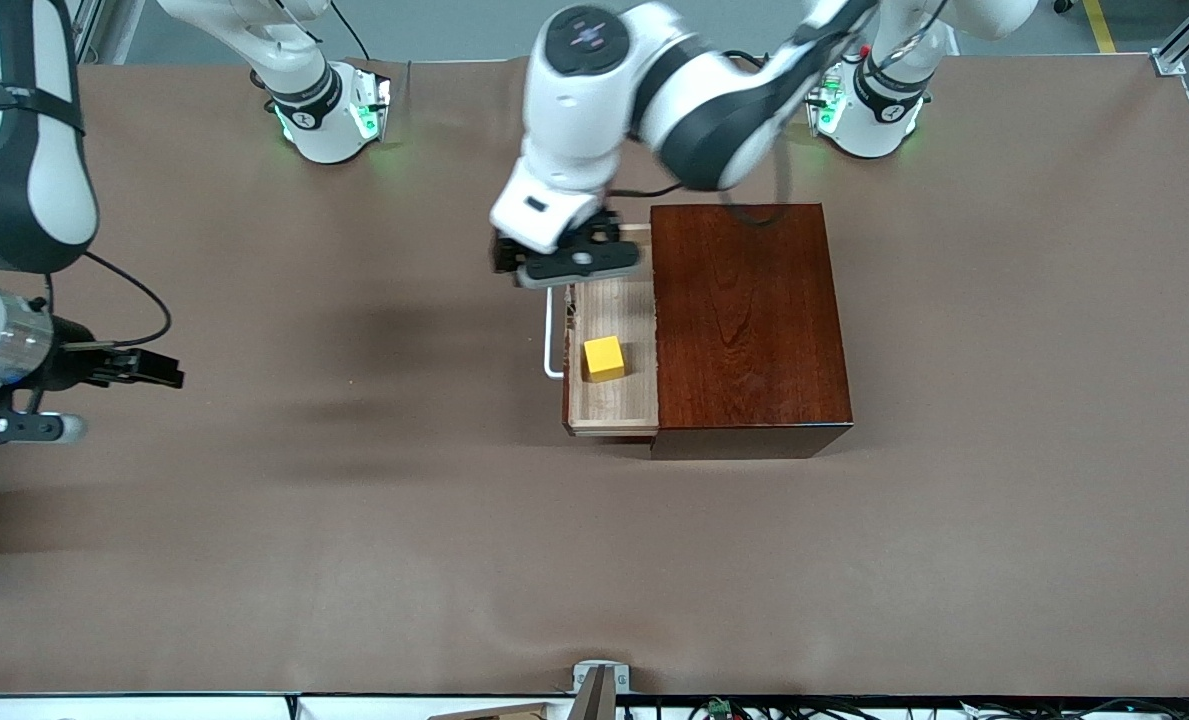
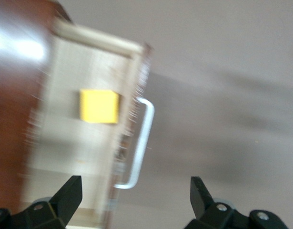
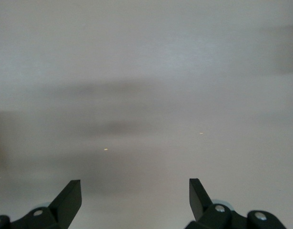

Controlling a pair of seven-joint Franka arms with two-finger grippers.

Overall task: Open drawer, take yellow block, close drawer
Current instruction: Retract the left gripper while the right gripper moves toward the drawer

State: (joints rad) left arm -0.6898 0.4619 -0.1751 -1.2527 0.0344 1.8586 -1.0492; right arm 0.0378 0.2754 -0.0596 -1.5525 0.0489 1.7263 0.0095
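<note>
Both arms: glossy white shells with black joint bands.

Left arm (image 1: 654, 90): round black cap on one joint, faint coloured markings on it. White wrist block with a small dark rectangle. Grey camera bar with a round lens below it. Black cable loops off the forearm.

Right arm (image 1: 14, 150): silver metallic wrist section, black hand, thin black cable in a loop, grey camera bar with screws.

Bases (image 1: 329, 110): white, ringed in black with a small white mark, green lights glowing.

Fingers (image 2: 70, 195): matte black, wedge-shaped tips, silver screw heads at the roots; same on the right fingers (image 3: 70, 198).
</note>
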